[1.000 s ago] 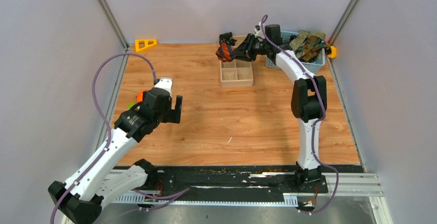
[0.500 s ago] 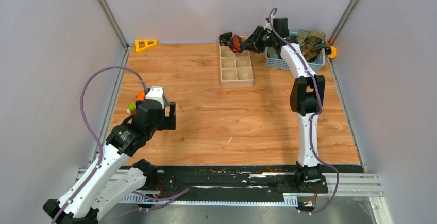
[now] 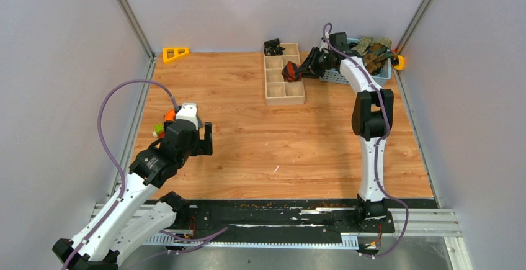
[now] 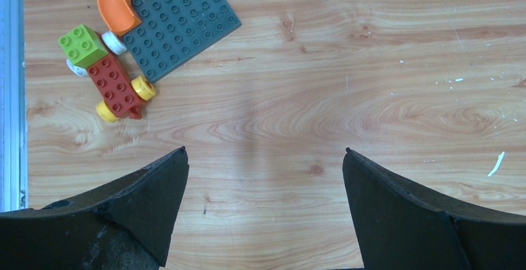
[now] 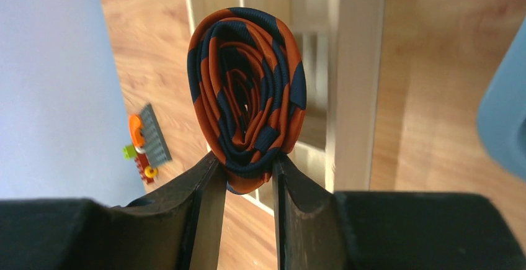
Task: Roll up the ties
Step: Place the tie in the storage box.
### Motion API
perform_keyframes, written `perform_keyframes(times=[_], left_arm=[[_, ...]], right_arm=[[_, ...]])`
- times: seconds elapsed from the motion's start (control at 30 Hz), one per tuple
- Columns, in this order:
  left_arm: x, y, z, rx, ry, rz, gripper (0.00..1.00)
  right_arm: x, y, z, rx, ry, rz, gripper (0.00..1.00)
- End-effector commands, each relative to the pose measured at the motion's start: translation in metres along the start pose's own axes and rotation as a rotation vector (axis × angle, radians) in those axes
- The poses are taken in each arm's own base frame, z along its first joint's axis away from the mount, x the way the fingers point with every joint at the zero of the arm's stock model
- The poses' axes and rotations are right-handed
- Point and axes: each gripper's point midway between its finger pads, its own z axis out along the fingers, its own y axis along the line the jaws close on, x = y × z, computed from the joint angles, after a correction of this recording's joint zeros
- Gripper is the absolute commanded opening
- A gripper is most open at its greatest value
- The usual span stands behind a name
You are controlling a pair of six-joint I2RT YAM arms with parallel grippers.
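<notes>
top view: at upper centre the right gripper [image 3: 298, 69] holds the rolled orange-and-navy tie [image 3: 288, 71] over the wooden compartment box [image 3: 285, 100]; olive ties [image 3: 372, 51] wait in the blue basket [image 3: 335, 77]. left wrist: left gripper [image 4: 265, 158] gapes wide, empty. right wrist: fingers [image 5: 205, 208] pinch the roll's lower edge. looks like placing; next, lower into a cell and release.

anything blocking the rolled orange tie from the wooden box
Nothing visible. The right tool holds the rolled tie over the wooden box; compartments beside it look bare, and a dark roll sits at the far left corner.
</notes>
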Motion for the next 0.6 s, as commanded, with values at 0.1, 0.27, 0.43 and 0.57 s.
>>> perform_keyframes(times=[0.1,0.27,0.43,0.57], left_arm=[[-0.008,-0.001,0.0,0.003,-0.041,-0.016,1.0],[-0.009,0.0,-0.001,0.006,-0.05,-0.018,1.0],[-0.01,0.0,-0.002,0.01,-0.059,-0.02,1.0],[-0.01,0.001,-0.003,0.008,-0.06,-0.023,1.0]], right_arm=[[0.025,0.048,-0.038,-0.025,0.05,-0.152,0.0],[0.043,0.053,-0.037,-0.015,0.123,-0.182,0.0],[0.047,0.058,-0.044,-0.014,0.123,-0.201,0.0],[0.055,0.057,-0.049,-0.006,0.165,-0.211,0.0]])
